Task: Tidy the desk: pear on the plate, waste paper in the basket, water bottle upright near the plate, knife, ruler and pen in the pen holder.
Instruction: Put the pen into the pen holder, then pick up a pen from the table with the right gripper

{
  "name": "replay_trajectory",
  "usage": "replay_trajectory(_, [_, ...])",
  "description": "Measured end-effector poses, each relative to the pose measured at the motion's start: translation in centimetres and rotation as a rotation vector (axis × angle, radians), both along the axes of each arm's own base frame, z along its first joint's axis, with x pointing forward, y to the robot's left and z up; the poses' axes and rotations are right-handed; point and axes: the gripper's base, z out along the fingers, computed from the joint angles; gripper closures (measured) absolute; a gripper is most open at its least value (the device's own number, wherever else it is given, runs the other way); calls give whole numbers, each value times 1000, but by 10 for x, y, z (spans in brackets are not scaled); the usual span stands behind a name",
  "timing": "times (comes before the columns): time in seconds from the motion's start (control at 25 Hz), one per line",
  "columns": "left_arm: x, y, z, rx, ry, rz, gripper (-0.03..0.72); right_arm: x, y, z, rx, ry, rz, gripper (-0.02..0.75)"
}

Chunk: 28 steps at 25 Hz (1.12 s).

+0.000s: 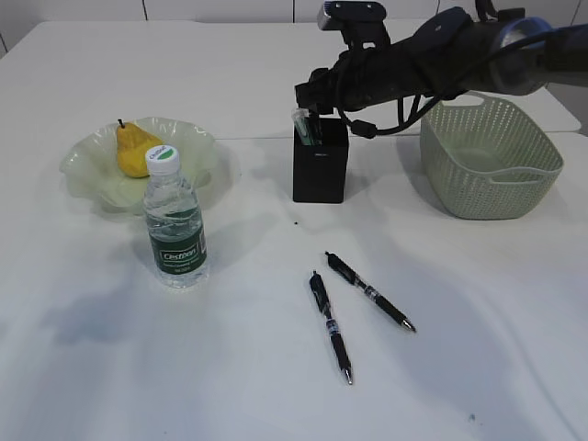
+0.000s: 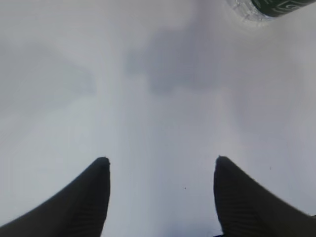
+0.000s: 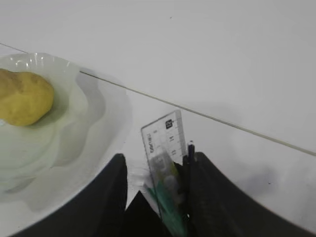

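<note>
The yellow pear (image 1: 136, 152) lies on the pale green plate (image 1: 84, 175). Just in front of the plate the water bottle (image 1: 175, 225) stands upright. My right gripper (image 1: 317, 94) hovers over the black pen holder (image 1: 320, 170). In the right wrist view its jaws (image 3: 158, 155) stand apart around the clear ruler (image 3: 163, 138), which stands in the holder beside a green knife (image 3: 173, 207). A gap shows between the ruler and the left finger. My left gripper (image 2: 161, 159) is open over bare desk, with the bottle's base (image 2: 266, 7) beyond it. Waste paper does not show.
The sage-green basket (image 1: 487, 175) stands right of the holder, under my right arm. Two black pens (image 1: 331, 326) (image 1: 369, 291) lie on the desk in front of the holder. A seam in the tabletop runs behind the plate.
</note>
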Motion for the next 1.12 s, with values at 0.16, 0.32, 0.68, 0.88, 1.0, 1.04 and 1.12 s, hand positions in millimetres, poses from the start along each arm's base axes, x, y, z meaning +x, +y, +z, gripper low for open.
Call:
replay_trajectory(0.16, [0, 0, 0, 0, 2, 0, 221, -9, 2, 27, 14, -17, 44, 423])
replay_trajectory(0.32, [0, 0, 0, 0, 4, -1, 221, -23, 2, 59, 29, -12, 86, 422])
replay_trajectory(0.68, [0, 0, 0, 2, 4, -2, 221, -69, -18, 104, -138, 253, 55, 422])
replay_trajectory(0.88, [0, 0, 0, 2, 4, -2, 221, -96, -25, 130, -191, 338, 13, 422])
replay_trajectory(1.0, [0, 0, 0, 2, 4, -2, 221, -109, -14, 134, -293, 365, -4, 422])
replay_trajectory(1.04, [0, 0, 0, 2, 4, -2, 221, -114, -8, 134, -334, 375, -2, 422])
replay_trajectory(1.12, [0, 0, 0, 2, 4, -2, 221, -123, 5, 131, -387, 397, 7, 422])
